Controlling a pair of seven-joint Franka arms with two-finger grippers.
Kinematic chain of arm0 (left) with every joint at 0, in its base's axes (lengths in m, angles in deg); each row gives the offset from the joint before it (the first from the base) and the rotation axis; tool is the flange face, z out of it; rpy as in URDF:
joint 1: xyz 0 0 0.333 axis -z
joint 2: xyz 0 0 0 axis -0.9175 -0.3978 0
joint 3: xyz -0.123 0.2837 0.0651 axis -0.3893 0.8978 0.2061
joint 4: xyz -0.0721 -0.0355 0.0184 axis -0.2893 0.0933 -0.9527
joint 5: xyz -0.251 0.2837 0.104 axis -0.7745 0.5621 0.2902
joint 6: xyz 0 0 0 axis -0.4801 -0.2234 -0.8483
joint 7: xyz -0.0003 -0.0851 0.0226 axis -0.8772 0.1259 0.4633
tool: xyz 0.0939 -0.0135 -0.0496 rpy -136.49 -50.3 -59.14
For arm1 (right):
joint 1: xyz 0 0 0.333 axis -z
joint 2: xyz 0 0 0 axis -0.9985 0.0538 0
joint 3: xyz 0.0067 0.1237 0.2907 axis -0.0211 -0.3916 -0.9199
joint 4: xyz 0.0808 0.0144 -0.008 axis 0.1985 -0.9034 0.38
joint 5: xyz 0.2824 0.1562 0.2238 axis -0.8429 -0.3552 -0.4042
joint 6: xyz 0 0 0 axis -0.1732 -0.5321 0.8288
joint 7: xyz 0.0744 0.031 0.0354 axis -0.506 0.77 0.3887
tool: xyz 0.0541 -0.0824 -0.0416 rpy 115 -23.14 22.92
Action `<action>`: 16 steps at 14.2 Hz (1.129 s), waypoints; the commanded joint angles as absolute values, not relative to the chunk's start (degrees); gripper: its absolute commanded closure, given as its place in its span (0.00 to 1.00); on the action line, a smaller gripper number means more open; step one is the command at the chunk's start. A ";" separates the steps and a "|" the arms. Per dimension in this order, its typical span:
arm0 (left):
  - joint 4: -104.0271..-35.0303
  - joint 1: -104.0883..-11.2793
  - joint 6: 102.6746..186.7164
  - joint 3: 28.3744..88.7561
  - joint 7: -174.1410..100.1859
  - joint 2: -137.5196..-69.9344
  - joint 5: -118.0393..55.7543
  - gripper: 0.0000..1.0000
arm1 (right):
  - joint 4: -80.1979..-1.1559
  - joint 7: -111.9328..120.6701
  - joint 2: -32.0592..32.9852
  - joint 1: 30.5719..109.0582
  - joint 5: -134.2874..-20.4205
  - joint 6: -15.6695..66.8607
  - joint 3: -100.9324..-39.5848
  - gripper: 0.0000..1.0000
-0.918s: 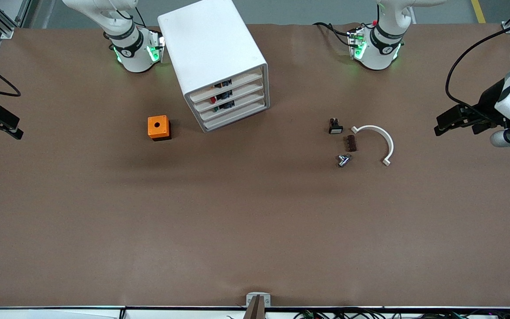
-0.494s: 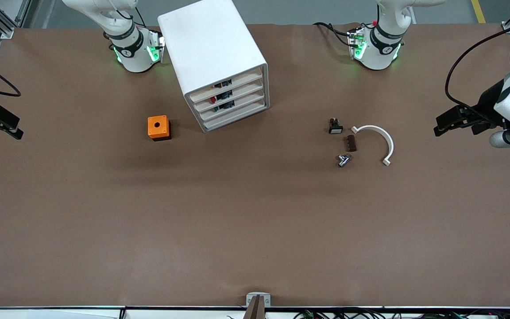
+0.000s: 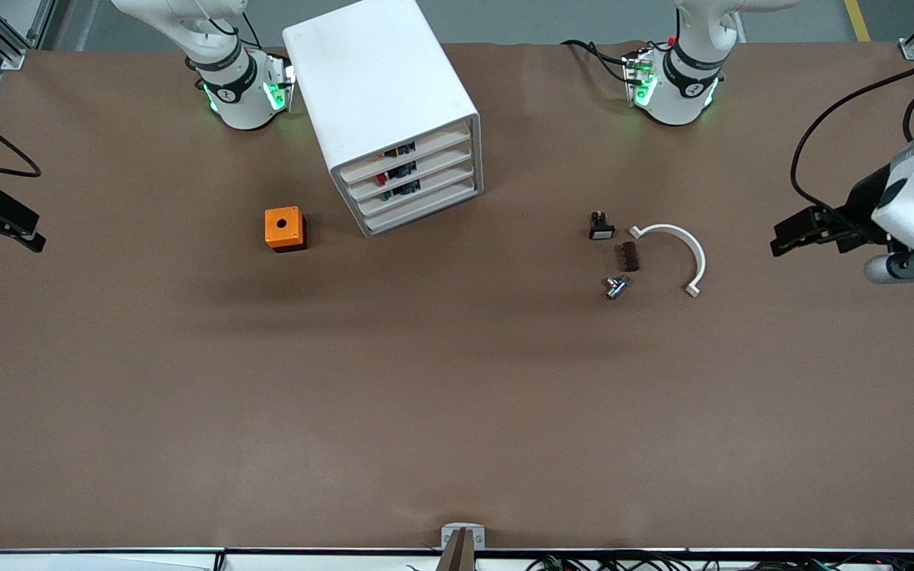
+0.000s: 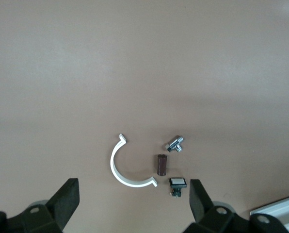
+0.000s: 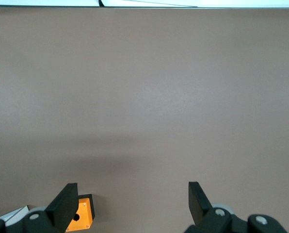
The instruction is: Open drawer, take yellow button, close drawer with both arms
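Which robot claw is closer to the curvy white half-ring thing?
Left. The left claw hangs open over the table's left-arm end, near the white curved plastic half-ring. The right claw, also open, sits at the table's right-arm end, much farther away.

A small orange cube with a black round hole in its top (image 3: 285, 228) sits on the brown table covering (image 3: 457, 412), beside the white cabinet toward the right arm's end. Toward the left arm's end lies a cluster of small parts: a black-and-white rectangular part (image 3: 601, 227), a dark brown ridged block (image 3: 630, 256) just beside it and nearer the front camera, and a shiny metal fitting (image 3: 614, 286) nearer still. A white plastic half-ring clamp (image 3: 683, 250) curves close beside the block, apart from it.
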State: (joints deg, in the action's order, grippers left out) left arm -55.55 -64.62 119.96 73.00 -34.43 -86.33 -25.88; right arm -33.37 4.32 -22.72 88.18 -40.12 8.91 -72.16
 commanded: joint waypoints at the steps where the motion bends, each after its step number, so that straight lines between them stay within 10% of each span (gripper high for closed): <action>1: -54.89 -64.62 120.87 72.50 -33.76 -89.43 -24.26 0.00 | -32.01 4.79 -22.39 88.93 -39.37 8.06 -72.72 0.00; 16: -44.70 -52.77 112.52 72.23 15.85 -103.50 -40.85 0.00 | -32.09 4.17 -22.21 88.93 -40.07 7.97 -72.72 0.00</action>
